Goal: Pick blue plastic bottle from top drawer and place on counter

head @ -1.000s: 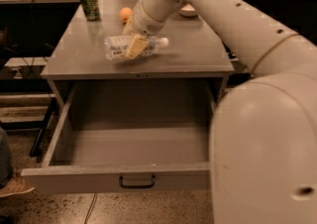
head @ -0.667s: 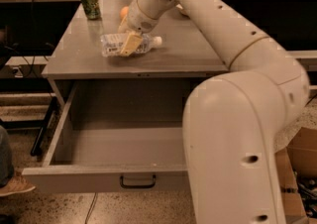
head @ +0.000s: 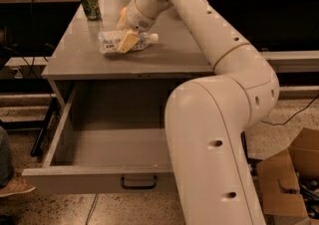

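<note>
Up on the counter (head: 164,57), left of the middle, got the bottle (head: 108,42) lying on its side, white cap pointing right, label end to the left. Looks to be resting on the grey top, not lifted. Gripper (head: 125,44) right on it from behind, one yellowish finger (head: 127,41) laid across the near side of the bottle's middle and the other hidden behind, opening to let go of the bottle. Below that, drawer (head: 109,147) pulled all the way out, grey inside, dark bar handle (head: 138,184) centred on the front panel. Can't see the drawer's right part, blocked by the big white arm (head: 219,119) arching up from the bottom right and reaching back over to the counter. Green can (head: 90,3) standing upright at the back left corner of the counter, well apart from the bottle. Bit of something orange (head: 121,16) poking out just behind the gripper, can't tell what. Down on the floor at right, open cardboard box (head: 294,169); over at the left edge, tip of a brown shoe (head: 17,186), plus a thin cable (head: 91,209) under the drawer front.
</note>
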Tool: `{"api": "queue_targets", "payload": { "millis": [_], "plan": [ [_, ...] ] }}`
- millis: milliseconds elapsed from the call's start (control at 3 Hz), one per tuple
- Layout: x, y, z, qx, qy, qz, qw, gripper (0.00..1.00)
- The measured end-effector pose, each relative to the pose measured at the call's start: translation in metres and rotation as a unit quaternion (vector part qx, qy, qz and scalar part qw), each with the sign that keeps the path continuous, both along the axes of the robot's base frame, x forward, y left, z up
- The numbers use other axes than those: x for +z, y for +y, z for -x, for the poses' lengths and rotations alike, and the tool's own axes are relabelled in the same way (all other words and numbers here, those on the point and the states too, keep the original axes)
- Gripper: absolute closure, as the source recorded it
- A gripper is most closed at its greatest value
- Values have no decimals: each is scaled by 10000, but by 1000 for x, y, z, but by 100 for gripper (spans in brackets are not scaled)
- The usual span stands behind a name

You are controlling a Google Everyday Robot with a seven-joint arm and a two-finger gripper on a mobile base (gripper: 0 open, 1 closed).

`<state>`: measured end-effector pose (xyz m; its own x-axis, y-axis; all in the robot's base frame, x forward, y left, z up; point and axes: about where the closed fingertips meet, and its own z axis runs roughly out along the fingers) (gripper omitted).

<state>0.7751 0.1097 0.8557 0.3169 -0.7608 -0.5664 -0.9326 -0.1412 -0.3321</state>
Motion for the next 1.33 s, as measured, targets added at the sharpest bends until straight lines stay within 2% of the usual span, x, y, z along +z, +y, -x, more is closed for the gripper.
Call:
{"api": "queue_targets", "payload": {
  "millis": [333, 667, 1000, 1333],
  "plan": [
    [0, 0, -4, 9, 21, -33, 10000, 4],
    [2, -5, -7, -56, 34, -69, 10000, 0],
    [20, -43, -12, -434, -97, -11, 9990, 0],
    [46, -92, -5, -878, -246, 146, 9957, 0]
  ]
}}
